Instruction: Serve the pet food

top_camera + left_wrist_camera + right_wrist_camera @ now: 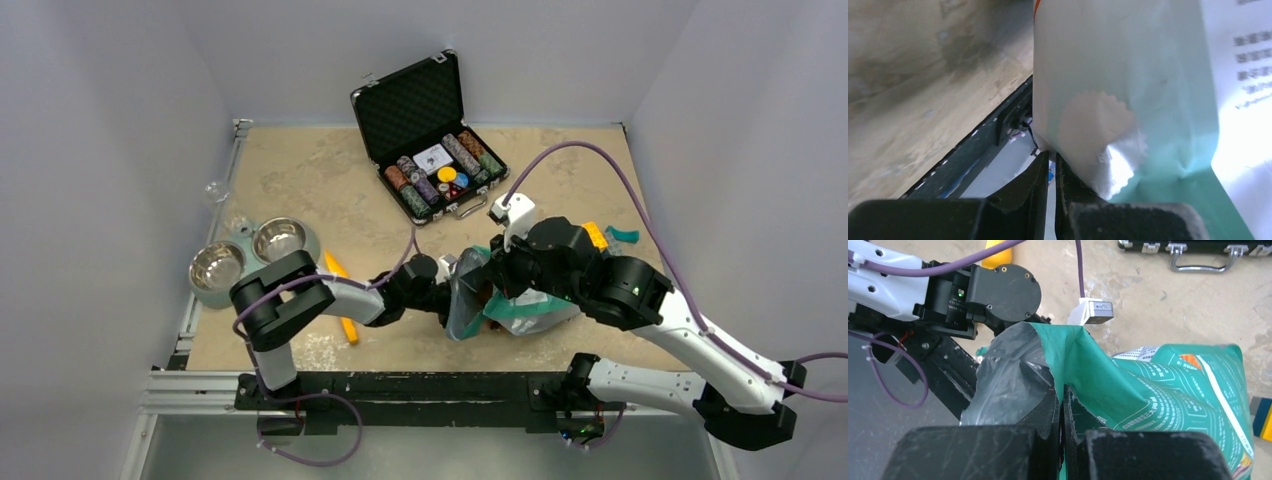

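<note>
The teal-green pouch (530,310) lies near the table's front middle, its mouth pulled open toward the left and its silver lining (464,296) showing. A small brown patch inside the mouth may be kibble; I cannot tell. My left gripper (447,290) is shut on the mouth's left edge; in the left wrist view (1053,156) the pouch (1168,100) fills the right side. My right gripper (497,283) is shut on the mouth's other edge, and in the right wrist view (1063,390) the jaws pinch the teal film (1168,390).
A pale green stand (245,232) with two steel bowls (216,265) sits at the left edge. A yellow-orange tool (343,300) lies beside it. An open black case (430,140) of poker chips stands at the back. Small yellow and teal items (600,236) lie at the right.
</note>
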Motion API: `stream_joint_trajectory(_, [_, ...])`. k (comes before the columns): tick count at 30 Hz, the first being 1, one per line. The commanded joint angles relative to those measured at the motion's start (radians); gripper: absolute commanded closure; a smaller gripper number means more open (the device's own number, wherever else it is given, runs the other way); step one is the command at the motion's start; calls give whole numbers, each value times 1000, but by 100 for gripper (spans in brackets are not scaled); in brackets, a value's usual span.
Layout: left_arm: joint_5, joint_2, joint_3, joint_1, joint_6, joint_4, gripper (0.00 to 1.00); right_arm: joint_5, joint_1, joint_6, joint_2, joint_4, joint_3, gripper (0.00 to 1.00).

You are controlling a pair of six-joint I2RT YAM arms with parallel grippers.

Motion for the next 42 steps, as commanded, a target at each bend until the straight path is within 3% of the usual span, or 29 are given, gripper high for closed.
stream_joint_trajectory(1, [-97, 79, 87, -100, -183, 350, 85, 33, -5, -16, -5, 108, 64, 100])
stream_joint_trajectory(6, [-233, 182, 134, -127, -243, 459, 82, -2, -5, 19, -29, 103, 49, 100])
stream_joint_trajectory(10, [-260, 222, 200, -72, -177, 348, 82, 0, -5, 58, -38, 63, 41, 100])
stream_joint_trajectory(16, [-215, 132, 108, 58, -32, 226, 81, 51, -7, 54, -45, 10, 10, 100])
stream_joint_trajectory(20, [-141, -40, 38, 128, 125, -46, 74, 94, -7, 22, -28, 15, -34, 100])
stream_joint_trajectory(24, [-130, -327, 53, 158, 374, -570, 70, 124, -7, 15, 22, 17, -31, 100])
stream_joint_trajectory(28, [-305, -590, 163, 163, 641, -1166, 62, 104, -14, 32, 52, 62, -18, 100])
stream_joint_trajectory(33, [-577, -760, 248, 175, 733, -1630, 50, 68, -15, 59, 150, 79, 62, 100])
stream_joint_trajectory(35, [-679, -768, 262, 179, 707, -1762, 41, 71, -15, 70, 183, 81, 95, 100])
stream_joint_trajectory(37, [-723, -762, 262, 193, 704, -1790, 39, 75, -15, 84, 203, 89, 119, 100])
stream_joint_trajectory(42, [-702, -865, 105, 320, 743, -1614, 40, 101, -16, 110, 254, 78, 178, 100])
